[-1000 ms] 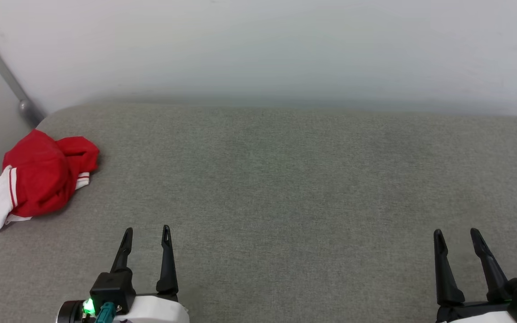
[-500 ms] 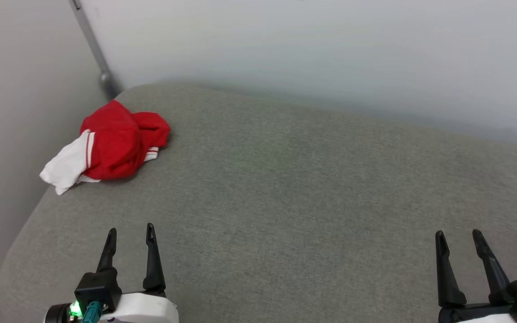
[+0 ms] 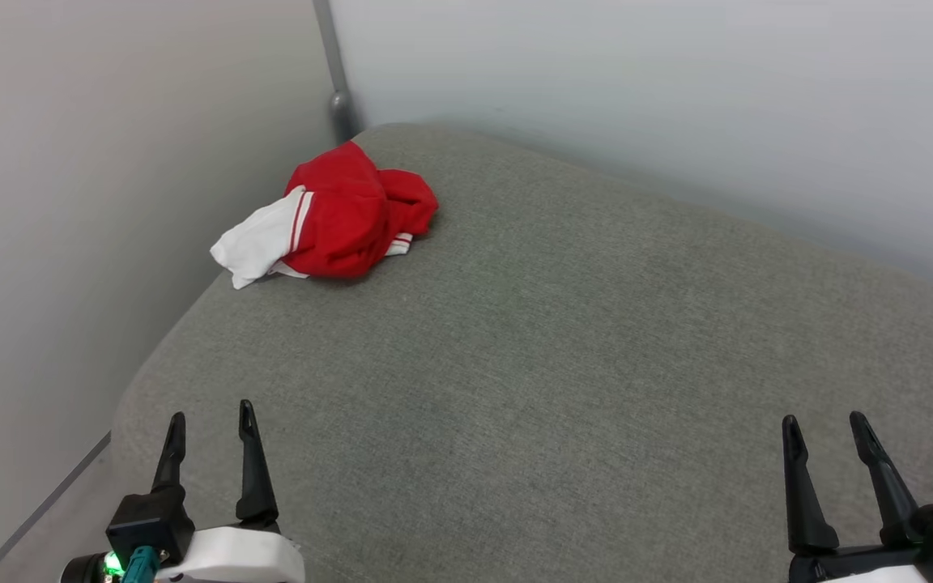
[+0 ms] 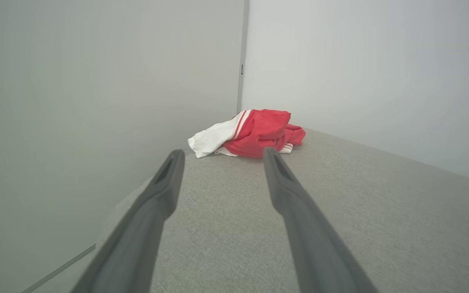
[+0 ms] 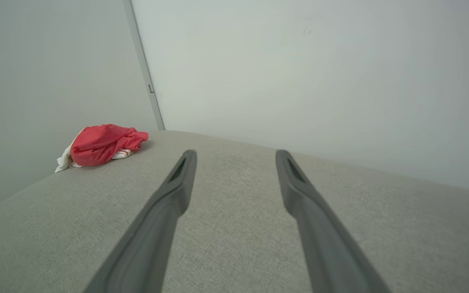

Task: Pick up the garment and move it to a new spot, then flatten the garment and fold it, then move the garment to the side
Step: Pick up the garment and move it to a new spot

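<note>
Two sets of jaws, both spread wide and holding nothing: the left gripper sits low at the near left edge, the right gripper far across at the near right. Dead ahead of the left one in the left wrist view lies the garment, a crumpled red heap with a white sleeve trailing toward the left edge. It's well apart from both grippers, but the left arm is clearly nearer. Its long axis runs from that sleeve up to the red bunch near the back wall. It's tucked into the far left corner of the grey padded surface, maybe a mattress or a couch seat, hard to say. The side wall and corner post crowd it. Plenty of bare surface lies rightward and toward the robot.
</note>
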Available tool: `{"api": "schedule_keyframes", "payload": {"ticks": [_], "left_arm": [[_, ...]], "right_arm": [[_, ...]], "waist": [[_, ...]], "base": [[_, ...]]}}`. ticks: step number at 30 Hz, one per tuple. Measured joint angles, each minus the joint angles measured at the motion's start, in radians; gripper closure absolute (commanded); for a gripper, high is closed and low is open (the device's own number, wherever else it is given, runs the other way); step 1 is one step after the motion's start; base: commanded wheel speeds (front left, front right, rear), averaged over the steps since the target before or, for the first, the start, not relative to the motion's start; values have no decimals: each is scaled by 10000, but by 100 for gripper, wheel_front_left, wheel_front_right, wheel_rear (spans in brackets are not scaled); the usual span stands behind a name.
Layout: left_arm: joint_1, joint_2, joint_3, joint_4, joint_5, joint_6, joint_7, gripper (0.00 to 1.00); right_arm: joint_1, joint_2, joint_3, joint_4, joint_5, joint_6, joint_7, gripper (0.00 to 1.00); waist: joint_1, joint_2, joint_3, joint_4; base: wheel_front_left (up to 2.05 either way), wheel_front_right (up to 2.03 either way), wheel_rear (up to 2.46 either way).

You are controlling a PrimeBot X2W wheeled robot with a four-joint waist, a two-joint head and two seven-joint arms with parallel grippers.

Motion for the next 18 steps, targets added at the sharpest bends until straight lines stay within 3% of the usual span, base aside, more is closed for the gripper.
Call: {"api": "schedule_keyframes", "payload": {"ticks": [11, 15, 18], "left_arm": [[65, 0, 382, 46, -75, -8, 0, 0], [-476, 44, 821, 453, 84, -357, 0, 0], [-1337, 391, 1221, 951, 86, -685, 0, 0]], "right_arm": [[-148, 2, 94, -8, -121, 2, 0, 0], [-152, 2, 61, -67, -190, 0, 0, 0], [-208, 2, 59, -146, -397, 0, 0, 0]], "waist": [[0, 0, 159, 141], [0, 0, 291, -38], [0, 0, 488, -211]], "base": [[0, 0, 0], [0, 0, 0], [0, 0, 0]]}}
